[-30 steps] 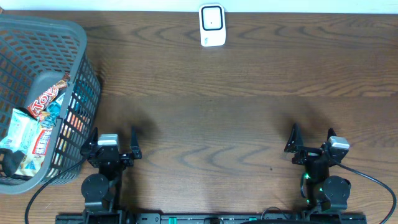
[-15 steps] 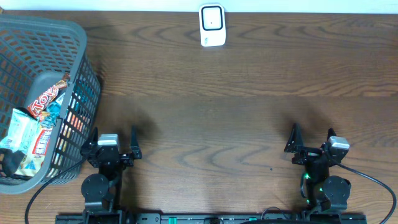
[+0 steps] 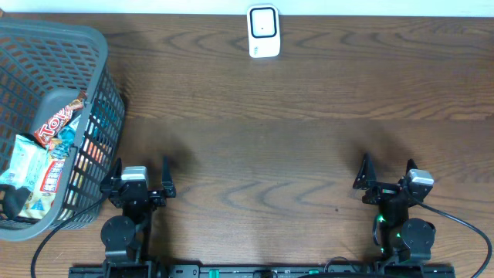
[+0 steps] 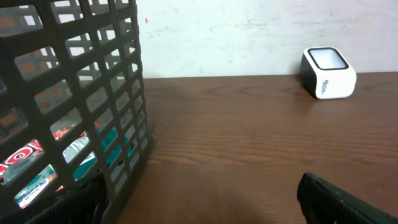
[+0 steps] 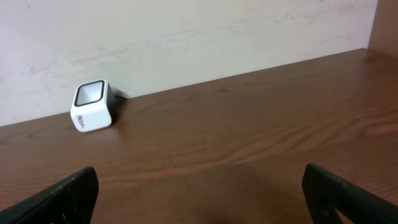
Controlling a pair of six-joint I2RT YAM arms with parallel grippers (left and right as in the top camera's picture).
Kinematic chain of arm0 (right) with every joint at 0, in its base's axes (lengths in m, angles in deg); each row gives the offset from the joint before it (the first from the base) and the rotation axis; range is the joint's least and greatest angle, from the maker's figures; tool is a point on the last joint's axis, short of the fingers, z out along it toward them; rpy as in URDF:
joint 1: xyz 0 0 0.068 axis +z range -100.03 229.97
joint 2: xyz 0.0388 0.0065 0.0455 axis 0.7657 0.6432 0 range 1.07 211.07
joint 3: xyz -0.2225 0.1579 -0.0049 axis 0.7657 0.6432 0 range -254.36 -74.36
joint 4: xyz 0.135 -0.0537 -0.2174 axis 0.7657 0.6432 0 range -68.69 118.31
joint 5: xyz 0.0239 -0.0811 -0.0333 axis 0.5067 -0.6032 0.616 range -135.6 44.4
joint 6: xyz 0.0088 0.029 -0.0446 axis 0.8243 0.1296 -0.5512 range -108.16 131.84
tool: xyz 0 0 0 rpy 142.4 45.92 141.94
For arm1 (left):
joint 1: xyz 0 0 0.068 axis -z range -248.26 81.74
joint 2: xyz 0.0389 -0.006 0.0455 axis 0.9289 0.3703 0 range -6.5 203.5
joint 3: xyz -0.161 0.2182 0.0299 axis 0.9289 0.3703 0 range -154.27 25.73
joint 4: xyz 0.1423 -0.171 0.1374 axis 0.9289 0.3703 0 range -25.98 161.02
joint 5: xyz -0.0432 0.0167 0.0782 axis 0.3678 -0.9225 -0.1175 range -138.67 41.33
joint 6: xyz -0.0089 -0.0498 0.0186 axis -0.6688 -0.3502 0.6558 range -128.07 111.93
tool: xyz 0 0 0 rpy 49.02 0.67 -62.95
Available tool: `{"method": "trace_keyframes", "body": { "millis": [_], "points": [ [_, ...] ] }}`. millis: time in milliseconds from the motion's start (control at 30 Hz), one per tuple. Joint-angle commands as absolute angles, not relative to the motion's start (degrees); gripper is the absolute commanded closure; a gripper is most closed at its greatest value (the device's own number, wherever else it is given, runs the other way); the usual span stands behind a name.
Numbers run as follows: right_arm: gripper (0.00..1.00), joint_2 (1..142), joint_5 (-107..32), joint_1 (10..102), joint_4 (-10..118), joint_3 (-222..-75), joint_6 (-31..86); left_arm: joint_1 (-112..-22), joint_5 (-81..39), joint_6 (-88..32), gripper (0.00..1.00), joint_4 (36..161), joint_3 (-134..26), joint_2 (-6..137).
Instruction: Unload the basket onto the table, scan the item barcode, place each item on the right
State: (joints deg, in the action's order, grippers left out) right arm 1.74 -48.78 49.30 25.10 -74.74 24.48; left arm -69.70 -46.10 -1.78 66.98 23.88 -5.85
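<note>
Both arms sat at the near edge of the table (image 3: 293,139). Left gripper (image 3: 141,166): fingers wide apart, nothing between them. Right gripper (image 3: 387,164): likewise spread and empty.

Items lay in the basket (image 3: 100,46) at the left end, just beside the left gripper. A red wrapper (image 3: 55,118) overlapped a white pack (image 3: 35,166). No barcode could be made out. The scanner (image 3: 263,31) stood at the far edge, centre, well apart from both grippers, window tilted up.

Judgement: task not started; first step is a pick from the basket.

Risks:
- The basket wall is high, so a low reach could catch the rim and shove or tip it.
- The overlapping packs could mean two get pinched at once.
- Soft film could crumple the code or slip in transit.
- The code's side is unknown, so it may face away from the window.
</note>
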Motion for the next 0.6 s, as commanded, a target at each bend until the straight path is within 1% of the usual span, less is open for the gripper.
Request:
{"method": "trace_keyframes", "body": {
  "millis": [0,67,367,467,567],
  "points": [
    [0.01,1.5,-48.5,49.6,25.3,-74.7,25.1,-69.8,-49.6,1.0,0.02,67.9,25.5,-6.3],
    [0.01,1.5,-48.5,49.6,25.3,-74.7,25.1,-69.8,-51.2,2.7,0.02,67.9,25.5,-6.3],
    [0.01,1.5,-48.5,49.6,25.3,-74.7,25.1,-69.8,-50.6,2.3,0.02,67.0,25.5,-6.3],
    [0.01,1.5,-48.5,49.6,25.3,-74.7,25.1,-69.8,-46.1,-3.4,0.02,65.4,25.5,-6.3],
    [0.01,1.5,-48.5,49.6,25.3,-74.7,25.1,-69.8,-35.3,-20.3,0.02,64.8,25.5,-6.3]
  ]
}}
